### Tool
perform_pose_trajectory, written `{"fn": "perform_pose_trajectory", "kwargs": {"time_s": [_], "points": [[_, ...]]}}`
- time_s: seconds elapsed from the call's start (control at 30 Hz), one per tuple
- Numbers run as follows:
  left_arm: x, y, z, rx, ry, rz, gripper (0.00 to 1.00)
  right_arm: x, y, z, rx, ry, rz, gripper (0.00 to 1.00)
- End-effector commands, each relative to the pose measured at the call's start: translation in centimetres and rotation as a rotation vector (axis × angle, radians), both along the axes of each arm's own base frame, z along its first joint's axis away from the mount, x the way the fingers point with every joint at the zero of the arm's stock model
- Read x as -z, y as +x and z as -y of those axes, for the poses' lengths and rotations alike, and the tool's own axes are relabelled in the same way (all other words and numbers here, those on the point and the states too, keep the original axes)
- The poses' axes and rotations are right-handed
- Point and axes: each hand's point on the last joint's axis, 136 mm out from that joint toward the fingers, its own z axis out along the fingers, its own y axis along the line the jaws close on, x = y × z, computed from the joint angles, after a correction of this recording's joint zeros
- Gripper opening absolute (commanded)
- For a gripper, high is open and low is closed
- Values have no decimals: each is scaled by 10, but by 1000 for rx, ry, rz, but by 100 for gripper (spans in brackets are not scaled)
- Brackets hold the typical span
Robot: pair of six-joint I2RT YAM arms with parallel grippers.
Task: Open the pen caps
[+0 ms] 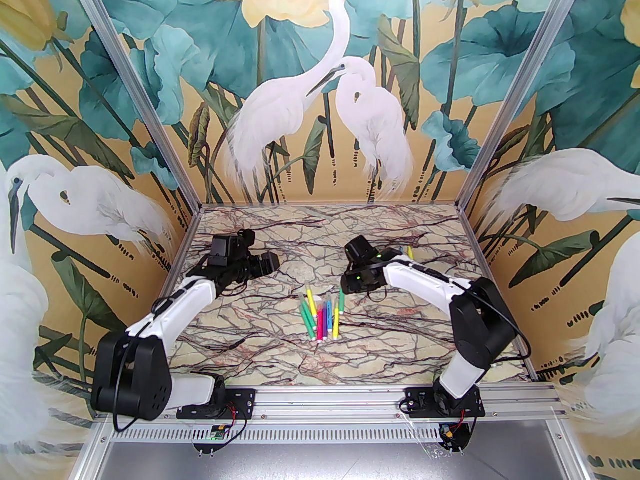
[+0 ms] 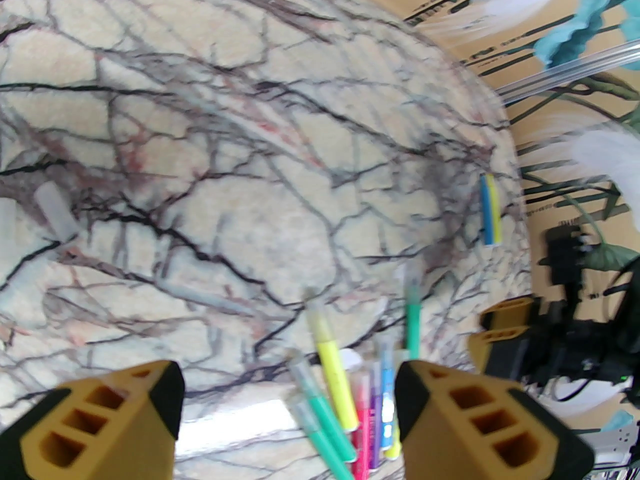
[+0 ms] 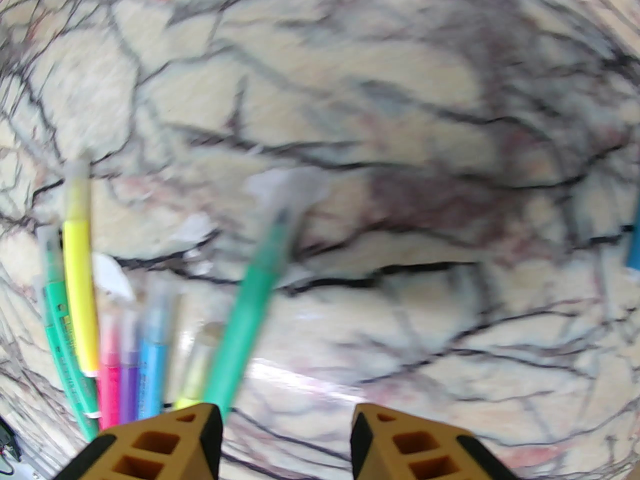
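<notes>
Several pens (image 1: 320, 315) lie in a loose bunch at the table's middle, green, yellow, pink, purple and blue, with pale pen caps (image 2: 311, 308) on their far tips. One green pen (image 3: 250, 303) lies apart, its whitish cap (image 3: 287, 188) on. A loose pale cap (image 2: 55, 210) rests on the marble, far left in the left wrist view. My left gripper (image 2: 287, 383) hangs open left of the bunch, nothing between its fingers. My right gripper (image 3: 285, 415) is open just right of the bunch, with the green pen beside its left finger (image 3: 200, 428).
A blue and a yellow pen (image 1: 407, 253) lie side by side at the back right, also seen as a pair (image 2: 490, 210) in the left wrist view. The marble table (image 1: 280, 358) is walled on three sides. A small white scrap (image 3: 112, 275) lies by the bunch.
</notes>
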Motion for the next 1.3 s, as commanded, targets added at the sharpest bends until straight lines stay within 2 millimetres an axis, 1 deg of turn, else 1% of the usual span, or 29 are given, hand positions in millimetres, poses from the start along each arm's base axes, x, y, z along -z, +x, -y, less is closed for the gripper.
{"fn": "perform_pose_trajectory", "kwargs": {"time_s": [0.0, 0.27, 0.33, 0.63, 0.83, 1.07, 1.17, 1.27], "points": [[-16, 0, 7, 15, -51, 66, 75, 10, -3, -13, 12, 39, -43, 49], [-14, -5, 7, 13, -60, 68, 75, 31, -6, -25, 20, 49, -87, 48], [-12, -6, 7, 15, -59, 66, 75, 35, -6, -26, 25, 44, -92, 47], [-11, -6, 8, 18, -61, 62, 75, 52, -1, -17, 67, -19, -102, 42], [-10, -5, 8, 19, -62, 58, 75, 59, 0, -1, 76, -124, -96, 39], [-11, -4, 7, 11, -61, 60, 75, 62, -1, 11, 31, -269, -83, 37], [-10, -3, 8, 10, -62, 60, 75, 68, -2, 11, 1, -335, -87, 37], [-10, -4, 7, 6, -60, 58, 75, 75, -8, 5, -13, -328, -108, 36]]}}
